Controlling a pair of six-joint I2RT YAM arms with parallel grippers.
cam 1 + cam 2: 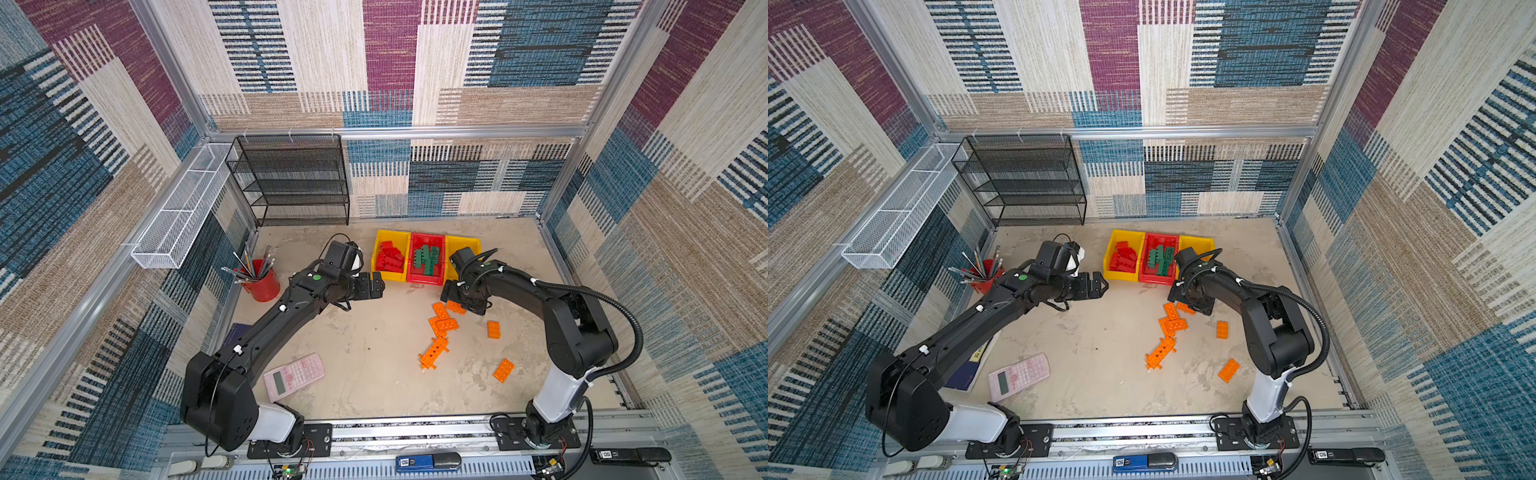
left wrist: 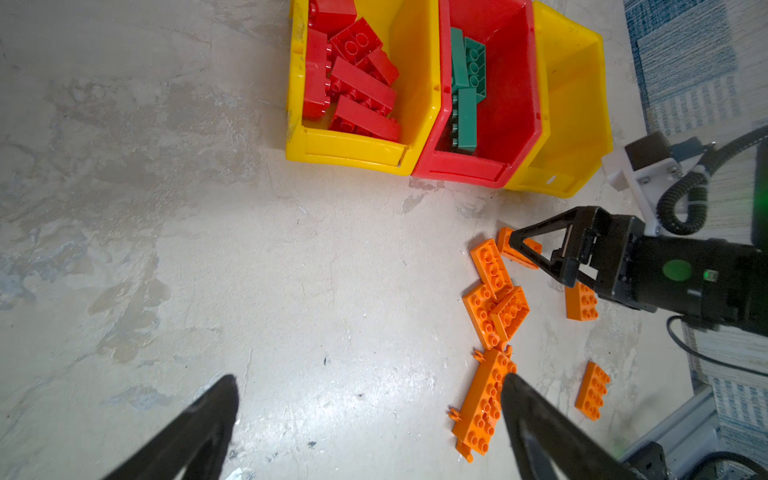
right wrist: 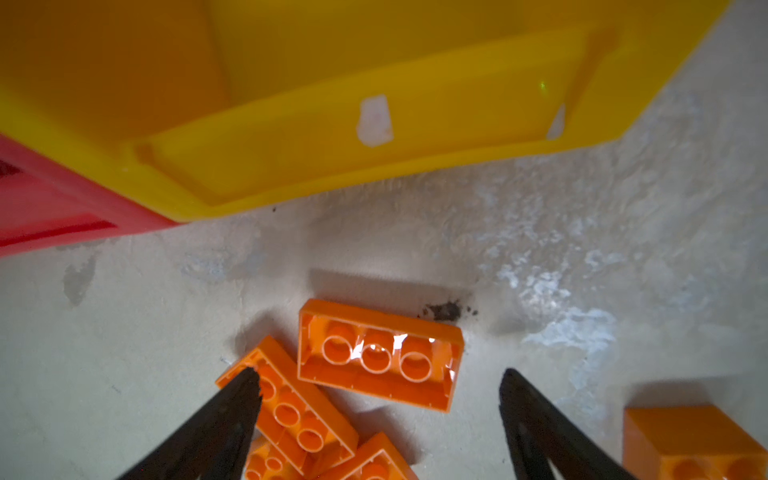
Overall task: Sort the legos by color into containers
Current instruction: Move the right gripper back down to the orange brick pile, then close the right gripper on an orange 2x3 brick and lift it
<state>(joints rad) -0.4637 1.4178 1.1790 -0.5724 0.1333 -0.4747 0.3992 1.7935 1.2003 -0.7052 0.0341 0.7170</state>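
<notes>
Right gripper (image 3: 380, 374): jaws spread wide, nothing held; set low astride an upturned orange brick (image 3: 378, 353) on the table, near the front of the empty yellow bin (image 3: 291, 124).
Left gripper (image 1: 376, 284): fully spread, empty, above bare table near the bins.
Sorted: red bricks (image 2: 353, 83) in the other yellow bin (image 2: 415, 62); green bricks (image 2: 465, 83) in the red bin (image 2: 507, 83).
Outstanding: orange legos (image 1: 442, 324) loose on the table, including the long beam (image 1: 434, 353).
Risk, double pick: one fingertip overlaps a neighbouring brick (image 3: 291, 403) just beside the target; closing may pinch or drag both.
Risk, slip: smooth side walls may slide free on lifting.
Risk, collision: a low carry could strike the bin lip.
</notes>
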